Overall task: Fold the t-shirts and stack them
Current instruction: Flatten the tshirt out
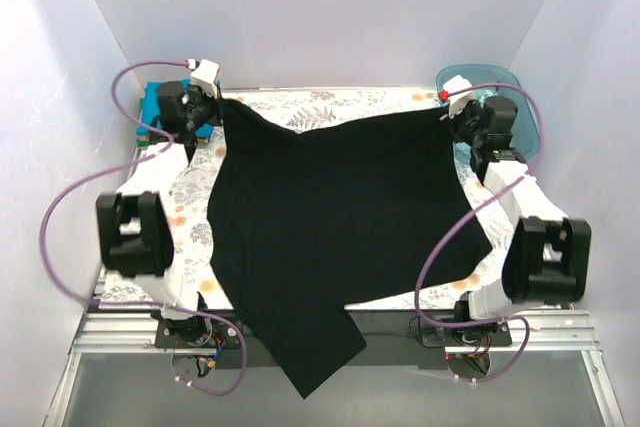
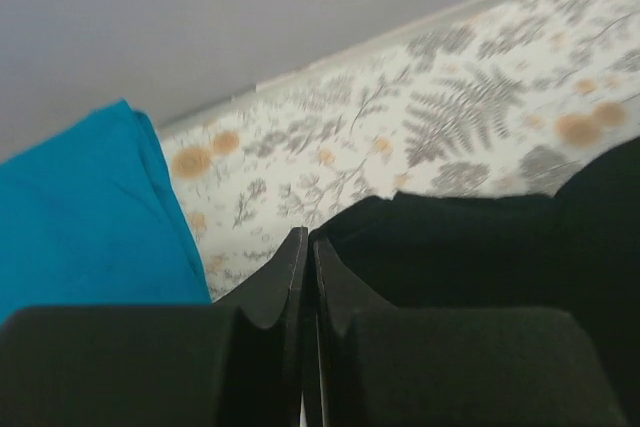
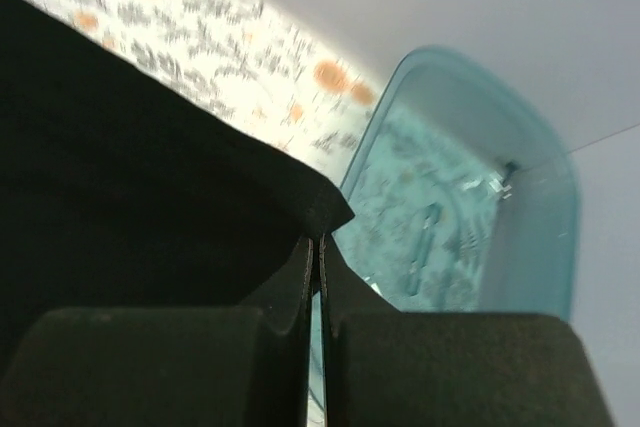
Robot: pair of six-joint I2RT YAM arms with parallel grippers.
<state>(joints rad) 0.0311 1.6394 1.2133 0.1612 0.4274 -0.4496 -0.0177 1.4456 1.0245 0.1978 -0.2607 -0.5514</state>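
A large black t-shirt (image 1: 330, 217) lies spread over the table, its lower part hanging over the near edge. My left gripper (image 1: 212, 107) is shut on its far left corner, which shows in the left wrist view (image 2: 450, 247). My right gripper (image 1: 452, 115) is shut on its far right corner, which shows in the right wrist view (image 3: 150, 167). A bright blue t-shirt (image 1: 160, 107) lies folded at the far left; it also shows in the left wrist view (image 2: 80, 217). A green sliver (image 1: 150, 150) peeks out near it. No orange shirt shows.
A translucent teal plastic tub (image 1: 520, 107) stands at the far right, just behind my right gripper; it also shows in the right wrist view (image 3: 470, 197). A floral-print tablecloth (image 1: 320, 102) covers the table. White walls close in on three sides.
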